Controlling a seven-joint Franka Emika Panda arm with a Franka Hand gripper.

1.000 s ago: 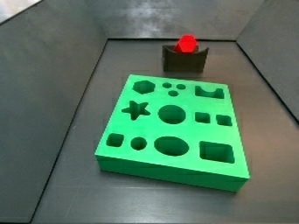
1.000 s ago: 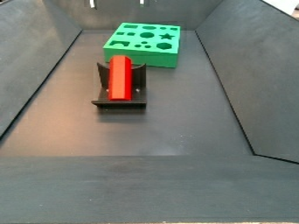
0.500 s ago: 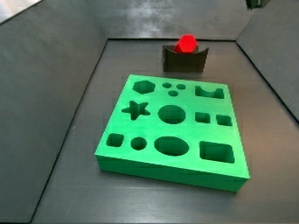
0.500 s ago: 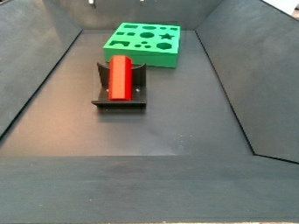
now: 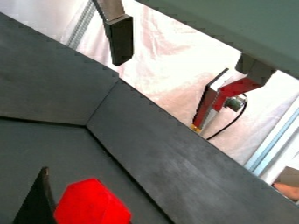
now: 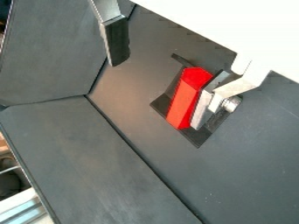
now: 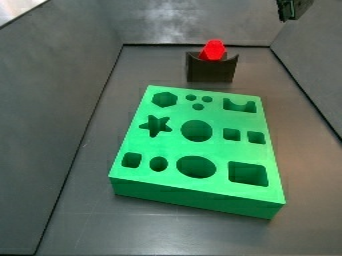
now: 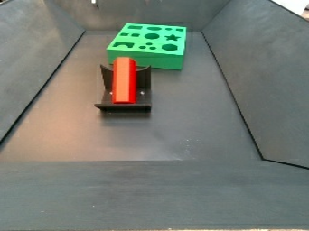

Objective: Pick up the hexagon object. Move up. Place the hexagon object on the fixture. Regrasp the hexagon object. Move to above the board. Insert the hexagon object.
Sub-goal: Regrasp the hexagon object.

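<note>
The red hexagon object [image 7: 213, 49] lies lengthwise in the notch of the dark fixture [image 7: 211, 68], seen from above in a side view [image 8: 123, 79] on the fixture [image 8: 143, 87]. The green board [image 7: 225, 153] lies apart from it on the floor [image 8: 145, 61]. My gripper [image 6: 173, 61] is open and empty, well above the hexagon object [image 6: 187, 96] and the fixture [image 6: 160, 105]. In a wrist view the gripper [image 5: 181, 61] shows the hexagon's end [image 5: 91, 203] far below. Only a small part of the gripper's body shows in a side view.
Dark sloping walls [image 8: 49, 81] enclose the grey floor [image 8: 157, 144] on all sides. The board has several shaped holes, among them a hexagon hole [image 7: 163, 98] at its far left corner.
The gripper's body has come further into the top right corner of a side view. The hexagon object, fixture and board have not moved.
</note>
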